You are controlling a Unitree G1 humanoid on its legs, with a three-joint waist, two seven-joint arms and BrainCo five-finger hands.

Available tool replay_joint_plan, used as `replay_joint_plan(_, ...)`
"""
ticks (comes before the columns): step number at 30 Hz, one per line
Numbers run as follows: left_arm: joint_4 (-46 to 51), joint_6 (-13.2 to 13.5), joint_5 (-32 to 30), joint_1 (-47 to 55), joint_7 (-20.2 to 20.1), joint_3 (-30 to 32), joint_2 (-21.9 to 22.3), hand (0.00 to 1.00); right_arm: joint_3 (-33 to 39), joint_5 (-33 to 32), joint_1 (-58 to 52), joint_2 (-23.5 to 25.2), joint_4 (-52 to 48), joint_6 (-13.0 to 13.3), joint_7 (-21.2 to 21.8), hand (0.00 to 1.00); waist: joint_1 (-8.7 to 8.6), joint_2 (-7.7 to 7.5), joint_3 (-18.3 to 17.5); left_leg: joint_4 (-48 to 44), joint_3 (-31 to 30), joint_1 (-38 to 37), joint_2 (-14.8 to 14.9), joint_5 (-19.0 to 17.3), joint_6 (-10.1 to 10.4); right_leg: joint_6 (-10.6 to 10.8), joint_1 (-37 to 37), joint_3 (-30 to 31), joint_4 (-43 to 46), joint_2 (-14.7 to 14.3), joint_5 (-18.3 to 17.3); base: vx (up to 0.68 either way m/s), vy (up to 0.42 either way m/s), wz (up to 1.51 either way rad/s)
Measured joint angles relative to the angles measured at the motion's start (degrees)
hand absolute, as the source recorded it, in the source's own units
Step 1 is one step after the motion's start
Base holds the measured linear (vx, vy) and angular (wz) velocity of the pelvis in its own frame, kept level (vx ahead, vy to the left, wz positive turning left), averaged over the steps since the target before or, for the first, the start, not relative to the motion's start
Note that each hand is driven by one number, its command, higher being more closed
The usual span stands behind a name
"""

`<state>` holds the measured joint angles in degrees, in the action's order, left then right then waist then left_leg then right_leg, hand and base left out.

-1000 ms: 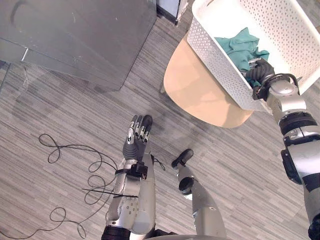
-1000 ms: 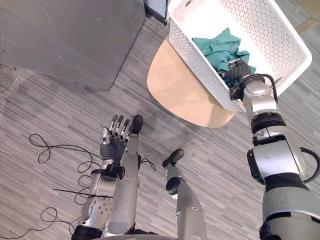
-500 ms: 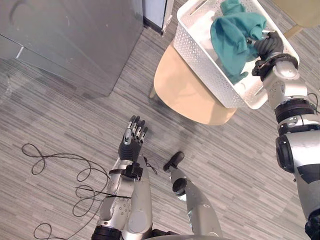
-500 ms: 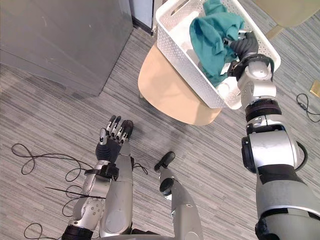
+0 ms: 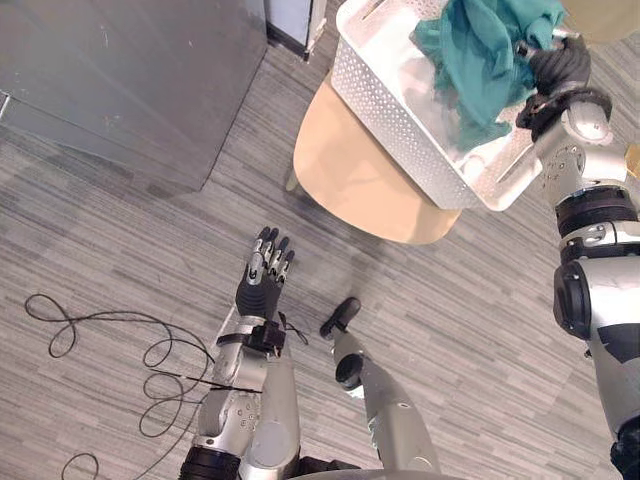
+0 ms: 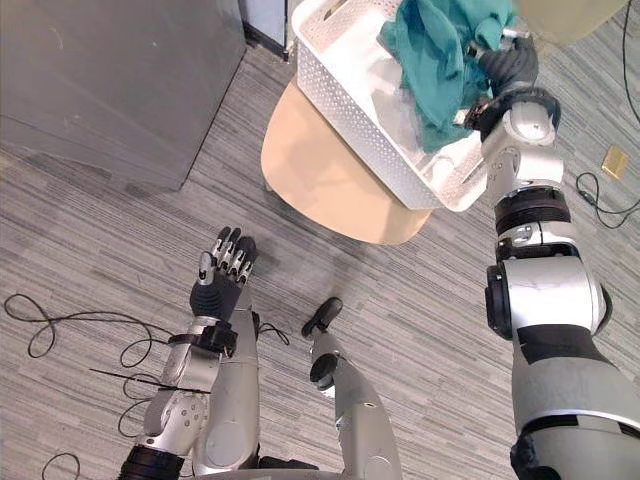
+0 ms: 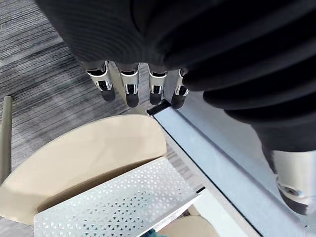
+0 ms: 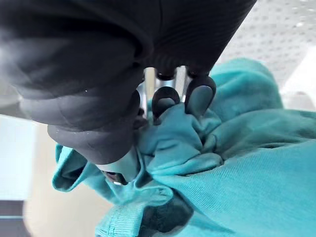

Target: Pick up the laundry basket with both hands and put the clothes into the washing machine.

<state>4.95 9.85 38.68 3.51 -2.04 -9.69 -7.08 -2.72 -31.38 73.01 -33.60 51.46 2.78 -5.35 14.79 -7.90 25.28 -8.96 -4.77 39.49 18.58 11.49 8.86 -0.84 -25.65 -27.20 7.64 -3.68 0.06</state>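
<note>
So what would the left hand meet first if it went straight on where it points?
Likely the edge of the beige chair seat under the white laundry basket; the open left hand points there, though height is hard to judge.

Cabinet (image 5: 120, 80) far L; chair (image 5: 350, 170) to its R, a strip of floor (image 5: 120, 250) betw. them. Laundry basket (image 5: 400, 120) over chair seat's far-R part, overhanging the edge; can't tell if it rests on the seat. Garment (image 5: 480, 60) bunched in R hand (image 5: 558, 68) at basket's R rim, hanging down into basket. L hand (image 5: 258, 295) low over floor, near side of chair, well apart from basket and cabinet. Small flat item (image 6: 614, 160) on floor R of basket.
</note>
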Motion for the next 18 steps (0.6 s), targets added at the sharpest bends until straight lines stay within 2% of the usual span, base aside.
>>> replay_joint_plan(2, 1.9, 0.1, -2.9, 0.3, 0.4, 0.6, -1.4, 0.0, 1.4, 0.4, -2.2, 0.0, -7.5, 1.5, -0.2, 1.0, -0.64, -0.31, 0.2, -0.1, 0.8, -2.4, 0.1, -0.6, 0.2, 0.0, 2.1, 0.8, 0.0, 0.0, -0.1, 0.12, -0.005, -0.08)
replay_joint_plan(3, 4.2, 0.7, -4.2, 0.9, 0.9, 0.9, -1.9, 0.0, 2.7, 0.6, -4.1, 0.0, -11.7, 2.7, -0.7, 1.0, -1.49, -0.32, 0.2, -0.1, 0.9, -4.3, 0.1, -0.9, 0.2, 0.4, 3.9, 1.0, 0.1, 0.0, -0.4, 0.12, -0.007, 0.07)
replay_joint_plan(5, 6.7, 1.8, -7.2, 1.0, 0.9, 0.9, -3.2, 0.0, 5.0, 1.9, -7.1, -0.1, -16.7, 4.0, -1.2, 1.0, -1.99, -0.37, 0.1, 0.0, 1.6, -7.6, -0.6, -1.7, 0.1, 0.6, 6.6, 1.4, 0.4, 0.6, -1.2, 0.11, 0.004, 0.1)
replay_joint_plan(7, 8.7, 2.6, -10.7, 1.6, 0.9, 1.8, -4.0, 0.0, 6.7, 4.0, -13.2, -0.2, -23.1, 6.0, -1.1, 1.0, -3.81, -0.53, -0.7, 1.1, 2.3, -11.6, -1.9, -2.1, -0.2, 0.9, 9.8, 1.3, 1.4, 2.0, -2.5, 0.09, 0.018, 0.23)
replay_joint_plan(8, 9.0, 2.8, -11.5, 1.6, 0.9, 1.9, -4.3, 0.0, 7.0, 4.5, -14.7, -0.2, -24.4, 6.1, -0.9, 1.0, -4.24, -0.55, -1.3, 1.4, 2.5, -12.2, -2.2, -2.2, -0.3, 1.2, 10.2, 1.3, 1.7, 2.4, -2.8, 0.09, 0.042, 0.13)
replay_joint_plan(9, 9.1, 2.9, -13.5, 1.5, 0.9, 1.9, -5.1, 0.0, 7.3, 5.0, -18.6, -0.2, -27.3, 6.2, -0.3, 1.0, -4.63, -0.79, -3.5, 2.2, 3.4, -13.2, -2.9, -2.3, -0.5, 1.2, 10.3, 1.8, 1.9, 3.1, -2.9, 0.08, 0.044, -0.02)
replay_joint_plan(12, 10.5, 2.9, -17.1, 0.5, 1.0, 2.7, -5.5, 0.0, 7.2, 5.0, -24.3, 0.8, -31.3, 6.2, 2.0, 1.0, -5.11, -0.7, -5.1, 3.3, 5.0, -16.2, -3.8, -2.4, -0.7, 1.3, 12.4, 2.5, 1.6, 4.3, -3.0, 0.1, 0.036, -0.03)
replay_joint_plan(13, 11.3, 2.9, -18.4, -0.6, 1.1, 3.0, -5.7, 0.0, 7.0, 4.9, -27.3, 2.1, -33.2, 5.9, 3.7, 1.0, -5.87, -0.63, -6.3, 3.9, 5.3, -17.9, -4.4, -2.5, -0.9, 1.4, 13.9, 2.6, 1.0, 4.6, -3.0, 0.06, 0.015, 0.04)
replay_joint_plan(16, 11.3, 2.9, -21.8, -3.0, 1.1, 3.1, -7.2, 0.0, 6.2, 4.7, -32.0, 3.4, -38.3, 5.6, 7.1, 1.0, -6.58, -0.68, -9.3, 5.6, 6.5, -20.5, -4.7, -2.6, -0.9, 1.6, 15.6, 3.5, -0.1, 4.9, -3.0, 0.08, 0.011, -0.07)
replay_joint_plan(18, 11.3, 2.9, -25.8, -5.4, 1.1, 3.0, -10.0, 0.0, 4.2, 3.3, -35.3, 3.5, -43.7, 5.6, 10.5, 1.0, -7.89, -0.59, -12.0, 6.9, 7.2, -22.3, -4.8, -2.5, -0.9, 1.7, 16.8, 4.0, -1.0, 4.8, -2.9, 0.06, -0.007, -0.1)
